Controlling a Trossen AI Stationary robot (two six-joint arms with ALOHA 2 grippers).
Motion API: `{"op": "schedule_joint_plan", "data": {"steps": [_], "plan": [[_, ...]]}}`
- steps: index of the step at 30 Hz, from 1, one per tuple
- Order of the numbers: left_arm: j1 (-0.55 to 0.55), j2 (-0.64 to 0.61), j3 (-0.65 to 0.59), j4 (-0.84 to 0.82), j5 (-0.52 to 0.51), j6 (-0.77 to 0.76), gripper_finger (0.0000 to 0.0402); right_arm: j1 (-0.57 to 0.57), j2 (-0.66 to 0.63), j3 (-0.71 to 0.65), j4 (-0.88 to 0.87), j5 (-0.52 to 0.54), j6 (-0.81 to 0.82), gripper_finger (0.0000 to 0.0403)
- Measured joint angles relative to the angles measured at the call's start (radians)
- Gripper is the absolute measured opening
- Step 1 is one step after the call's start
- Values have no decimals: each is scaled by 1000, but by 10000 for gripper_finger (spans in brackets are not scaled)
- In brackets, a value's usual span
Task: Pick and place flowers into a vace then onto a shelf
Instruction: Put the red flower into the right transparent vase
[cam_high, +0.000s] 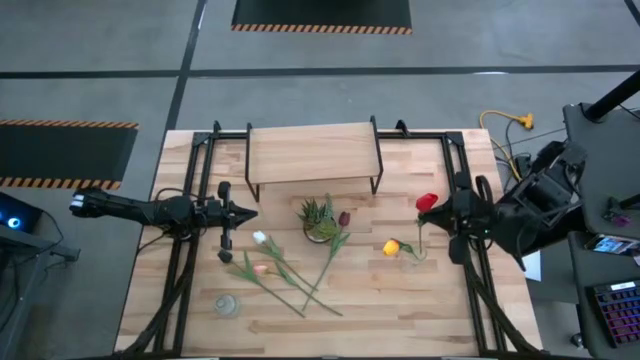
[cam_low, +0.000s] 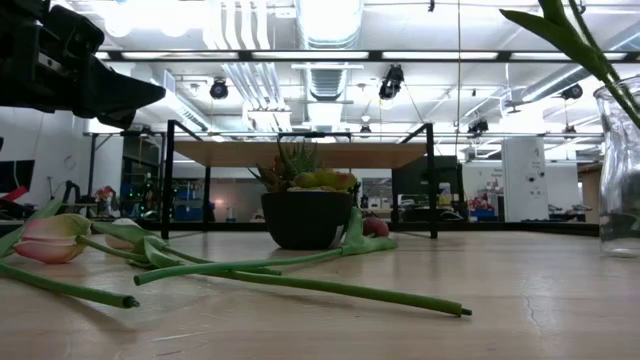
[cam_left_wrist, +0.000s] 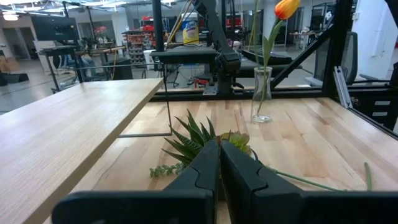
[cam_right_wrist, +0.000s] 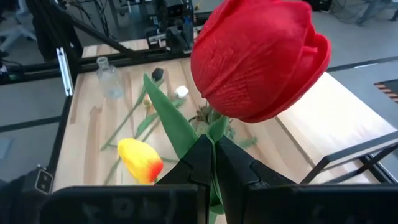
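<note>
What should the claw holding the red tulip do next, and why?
Probably lower the red tulip straight down into the glass vase. The right claw is shut on its stem, just below the bloom, above the vase where a yellow tulip already leans. The left claw waits shut near the potted plant.

red tulip (cam_right_wrist: 258, 56), yellow tulip (cam_right_wrist: 142, 159), light-wood shelf (cam_high: 312, 153), black legs.
</note>
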Motion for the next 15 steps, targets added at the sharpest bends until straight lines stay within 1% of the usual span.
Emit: {"op": "schedule_joint_plan", "data": {"steps": [7, 15], "plan": [[0, 0, 0, 0, 0, 0, 0, 61, -4, -98, 8, 80, 62, 9], [0, 0, 0, 0, 0, 0, 0, 135, -11, -213, 28, 169, 172, 9]]}}
